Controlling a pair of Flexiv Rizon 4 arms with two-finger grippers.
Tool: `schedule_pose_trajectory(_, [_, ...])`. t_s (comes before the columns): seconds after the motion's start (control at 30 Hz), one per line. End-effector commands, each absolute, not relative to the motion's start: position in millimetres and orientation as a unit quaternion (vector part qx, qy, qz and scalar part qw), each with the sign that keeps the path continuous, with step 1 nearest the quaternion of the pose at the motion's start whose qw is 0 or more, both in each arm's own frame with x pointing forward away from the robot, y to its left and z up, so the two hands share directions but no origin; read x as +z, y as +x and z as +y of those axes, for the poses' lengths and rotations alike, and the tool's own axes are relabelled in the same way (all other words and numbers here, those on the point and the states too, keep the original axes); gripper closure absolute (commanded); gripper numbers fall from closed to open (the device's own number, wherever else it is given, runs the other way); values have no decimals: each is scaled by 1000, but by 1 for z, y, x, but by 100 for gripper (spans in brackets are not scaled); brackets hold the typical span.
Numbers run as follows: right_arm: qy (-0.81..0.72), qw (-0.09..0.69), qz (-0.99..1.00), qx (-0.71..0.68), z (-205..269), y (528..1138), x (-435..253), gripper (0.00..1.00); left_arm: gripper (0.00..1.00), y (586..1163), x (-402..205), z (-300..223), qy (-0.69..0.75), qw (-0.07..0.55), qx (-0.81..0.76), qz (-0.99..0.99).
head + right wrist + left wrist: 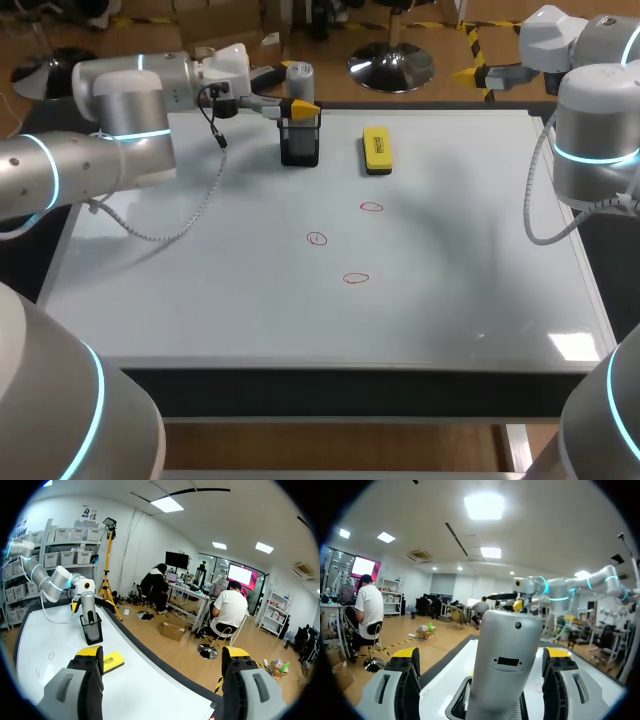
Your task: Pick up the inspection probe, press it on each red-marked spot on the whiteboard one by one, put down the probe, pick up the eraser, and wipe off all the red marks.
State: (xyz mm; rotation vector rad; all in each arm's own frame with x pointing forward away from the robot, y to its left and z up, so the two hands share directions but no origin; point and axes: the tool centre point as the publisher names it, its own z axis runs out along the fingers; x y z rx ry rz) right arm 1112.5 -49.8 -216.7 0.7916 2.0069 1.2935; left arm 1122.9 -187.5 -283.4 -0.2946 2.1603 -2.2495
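The silver inspection probe [300, 74] stands upright in a black mesh holder [300, 143] at the back of the whiteboard [200, 290]. My left gripper [298, 101] is at the probe's top. In the left wrist view the probe [502, 665] rises between the open fingers [404, 680] without touching either. The yellow eraser [377, 150] lies just right of the holder. Three red circles [372, 207], [317, 238], [356, 278] mark the board's middle. My right gripper [162, 652] hangs open and empty off the back right corner, with the probe [88, 611] and eraser [113, 661] ahead of it.
A thin cable [190, 210] droops from my left arm [120, 120] onto the board's left part. My right arm [597, 130] stands upright over the board's right edge.
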Motion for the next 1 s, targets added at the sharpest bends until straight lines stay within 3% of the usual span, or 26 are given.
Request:
schedule_pose_trajectory(0.03, [299,308,759,489,-50,1113,-217,0,0,1127,-285,-189,-90,1,-719,689])
schedule_pose_trajectory(0.23, [299,308,759,489,-50,1113,-217,0,0,1131,-286,-189,-89,1,-718,690])
schedule_pose_trajectory(0.3, [299,308,759,489,-50,1113,-217,0,27,1131,-287,-189,-89,1,-717,692])
schedule_pose_trajectory(0.37, [299,308,759,489,-50,1113,-217,0,40,1132,-289,-189,-89,0,-716,693])
schedule_pose_trajectory(0.4, [299,308,759,489,-50,1113,-217,0,51,1132,-289,-189,-89,-1,-715,693])
schedule_pose_trajectory(0.47, [299,308,759,489,-50,1113,-217,0,59,1132,-290,-189,-89,-2,-715,693])
schedule_pose_trajectory(0.53, [299,308,759,489,-50,1113,-217,0,100,1132,-289,-188,-89,-2,-715,694])
schedule_pose_trajectory(1.0, [299,308,759,489,-50,1113,-217,0,100,1118,-275,-181,-63,4,-717,694])
